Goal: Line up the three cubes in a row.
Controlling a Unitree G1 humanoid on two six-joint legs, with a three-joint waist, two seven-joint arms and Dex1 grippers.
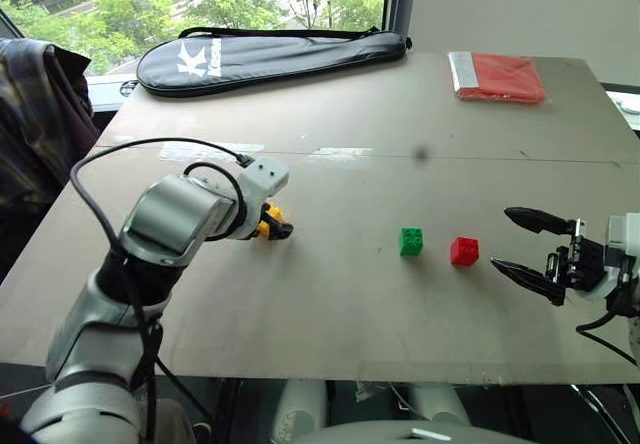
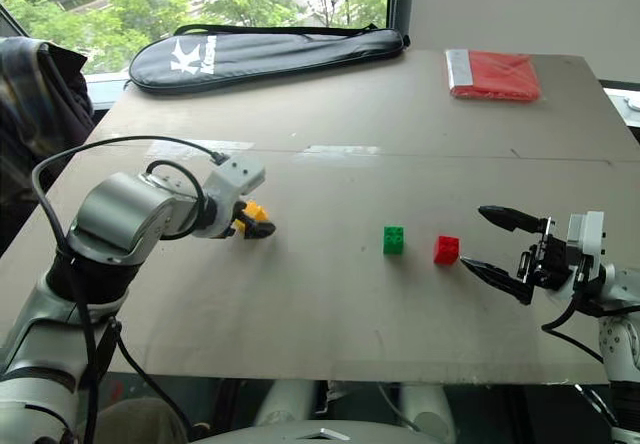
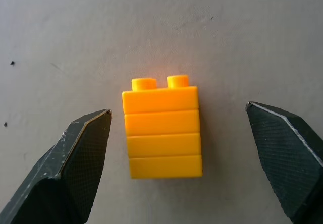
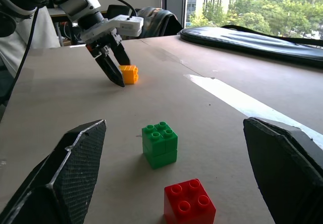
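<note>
Three studded cubes sit on the brown table (image 1: pixel 330 304). The yellow cube (image 3: pixel 161 130) is at the left, with my left gripper (image 3: pixel 176 110) tilted down over it, open, one finger on each side and a gap to both. The green cube (image 1: pixel 411 241) and the red cube (image 1: pixel 464 251) stand side by side right of centre, a small gap between them. My right gripper (image 1: pixel 502 237) hovers open and level just right of the red cube, pointing toward it, with nothing between its fingers (image 4: pixel 65 173).
A long black racket bag (image 1: pixel 270 56) lies across the far left of the table. A flat red packet (image 1: pixel 500 76) rests at the far right corner. A plaid garment (image 1: pixel 35 114) hangs beyond the left edge. A pale tape strip (image 1: pixel 210 151) marks the table.
</note>
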